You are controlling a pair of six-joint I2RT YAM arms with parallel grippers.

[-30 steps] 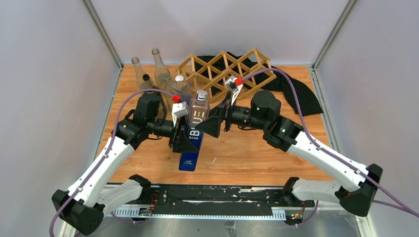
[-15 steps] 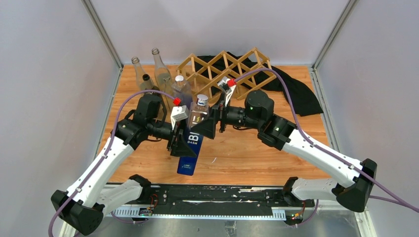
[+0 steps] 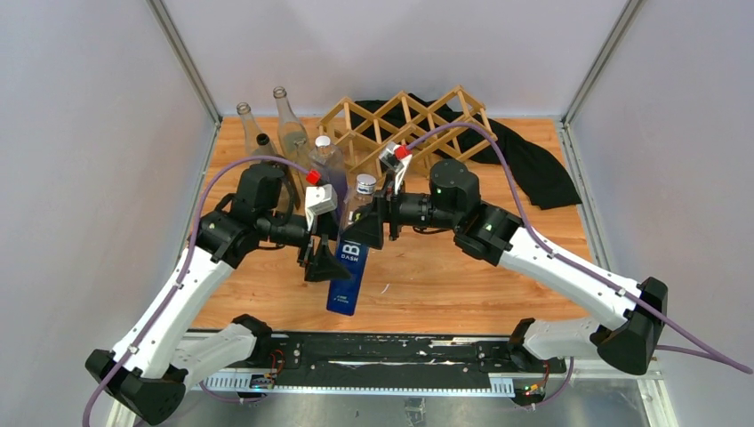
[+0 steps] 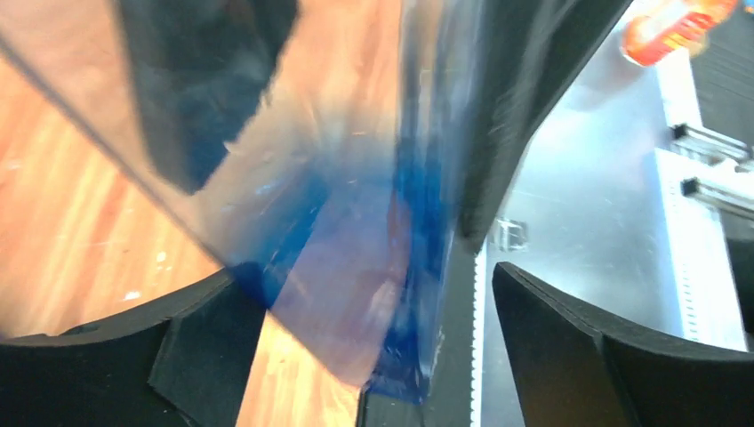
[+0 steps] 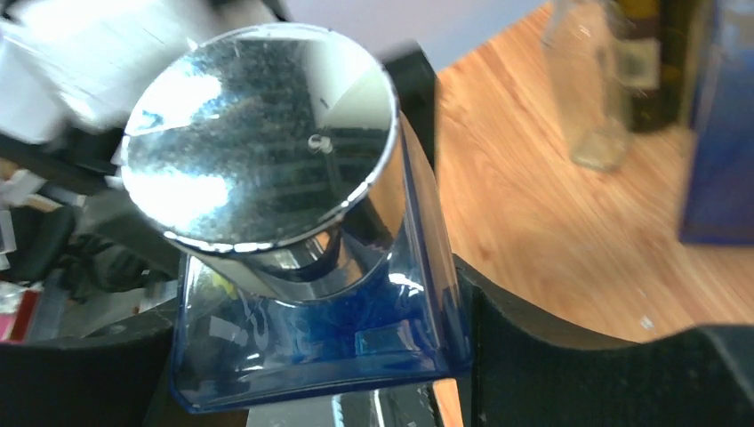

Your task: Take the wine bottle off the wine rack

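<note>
Wine bottle [image 3: 349, 271] is seen from above, tilted over the table [image 3: 462, 267], in front of the wine rack [image 3: 418, 120]. At the left wrist, the left gripper [image 4: 364, 294] is spread, one finger [image 4: 578, 347] off the glass. At the right wrist, the right gripper [image 5: 311, 356] is clamped on the bottle's shoulder.

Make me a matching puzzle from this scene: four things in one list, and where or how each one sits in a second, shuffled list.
Things:
1. blue bottle
2. wine rack
3. black cloth
4. clear glass bottles

Places:
A. upright, far left
B. lying flat, far right
C. tilted, centre, nearest the front
D. far middle, light wood

Pairs: 1-C, 2-D, 3-B, 4-A
</note>
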